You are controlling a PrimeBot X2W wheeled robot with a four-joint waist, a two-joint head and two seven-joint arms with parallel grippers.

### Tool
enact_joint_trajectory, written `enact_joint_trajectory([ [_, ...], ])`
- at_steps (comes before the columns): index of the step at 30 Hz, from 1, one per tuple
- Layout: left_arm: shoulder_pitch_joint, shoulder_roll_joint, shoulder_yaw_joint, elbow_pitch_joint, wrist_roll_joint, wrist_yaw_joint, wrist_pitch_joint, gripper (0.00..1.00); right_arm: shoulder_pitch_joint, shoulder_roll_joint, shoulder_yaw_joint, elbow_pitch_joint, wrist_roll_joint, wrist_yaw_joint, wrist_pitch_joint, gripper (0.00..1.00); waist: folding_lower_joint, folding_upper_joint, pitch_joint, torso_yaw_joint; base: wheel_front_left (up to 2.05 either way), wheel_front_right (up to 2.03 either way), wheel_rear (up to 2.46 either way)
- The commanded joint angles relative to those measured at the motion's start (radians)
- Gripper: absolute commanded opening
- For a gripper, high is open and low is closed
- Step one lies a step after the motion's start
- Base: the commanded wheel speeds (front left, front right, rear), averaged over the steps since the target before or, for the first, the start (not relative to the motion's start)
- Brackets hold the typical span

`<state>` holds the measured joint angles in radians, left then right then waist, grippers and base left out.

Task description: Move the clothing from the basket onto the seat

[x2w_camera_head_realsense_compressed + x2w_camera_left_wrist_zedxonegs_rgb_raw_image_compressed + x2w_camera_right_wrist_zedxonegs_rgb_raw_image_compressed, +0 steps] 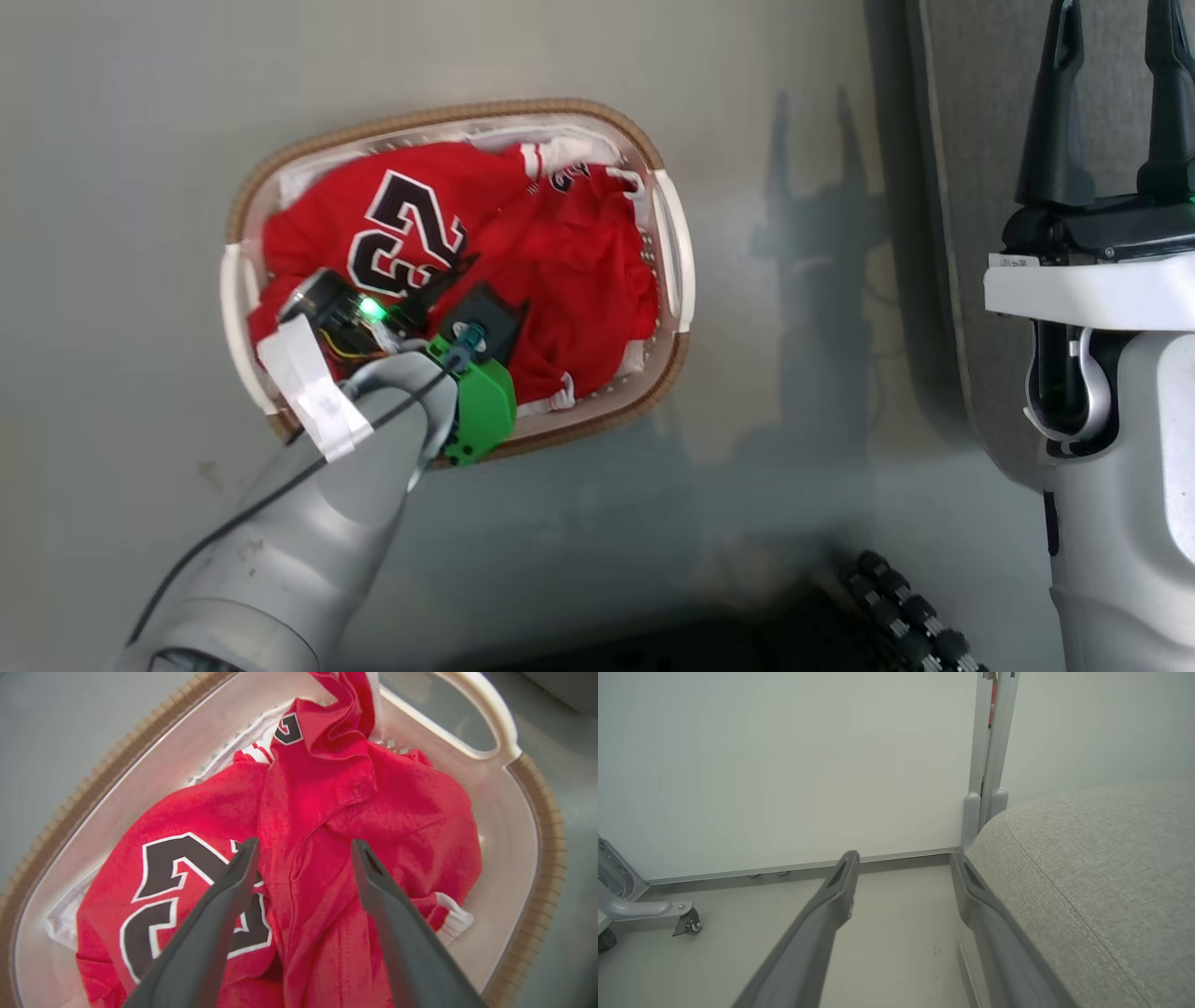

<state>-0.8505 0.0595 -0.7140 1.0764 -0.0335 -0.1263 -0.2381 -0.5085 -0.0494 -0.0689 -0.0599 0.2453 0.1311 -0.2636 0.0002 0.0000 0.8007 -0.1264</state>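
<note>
**Desk:** Clothing (523, 243): where is it?

**Me:** Both pieces lie crumpled in the white laundry basket (429, 117) on the grey floor (140, 187). The red jersey (401, 233) numbered 23 is on my left, and the other red garment (397, 812) lies partly over it.

**Desk:** Your left gripper?

**Me:** My left gripper (303, 847) is above the basket. Its fingers are spread apart above a red fold, and I can't tell if the tips touch the fabric.

**Desk:** And the right?

**Me:** My right gripper (903, 856) hangs with fingers parted and empty, just beside the grey woven seat (1087, 858). The seat stands apart from the basket, on its right.
</note>
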Motion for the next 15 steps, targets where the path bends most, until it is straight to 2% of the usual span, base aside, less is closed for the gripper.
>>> enact_joint_trajectory([
  [1, -0.041, 0.018, 0.001, 0.024, 0.014, 0.009, 0.004, 1.00, -0.021, -0.002, 0.004, -0.005, 0.010, -0.001, -0.002, 1.00, -0.0002, 0.0000, 0.118, -0.089, 0.00, 0.00, 0.00],
  [6, -0.099, 0.026, 0.004, 0.090, 0.009, 0.040, 0.009, 1.00, -0.030, -0.002, 0.014, -0.003, 0.030, -0.001, -0.002, 1.00, -0.0002, 0.0000, 0.143, -0.106, 0.00, 0.00, 0.00],
  [13, -0.153, 0.034, 0.019, 0.147, -0.003, 0.112, 0.010, 1.00, -0.034, -0.002, 0.024, 0.006, 0.050, -0.001, -0.002, 1.00, -0.0002, 0.0000, 0.154, -0.116, 0.00, 0.00, 0.00],
  [15, -0.153, 0.030, 0.017, 0.153, -0.009, 0.111, 0.006, 1.00, -0.035, -0.002, 0.025, 0.008, 0.048, -0.001, -0.002, 1.00, -0.0002, 0.0000, 0.153, -0.116, 0.00, 0.00, 0.00],
])
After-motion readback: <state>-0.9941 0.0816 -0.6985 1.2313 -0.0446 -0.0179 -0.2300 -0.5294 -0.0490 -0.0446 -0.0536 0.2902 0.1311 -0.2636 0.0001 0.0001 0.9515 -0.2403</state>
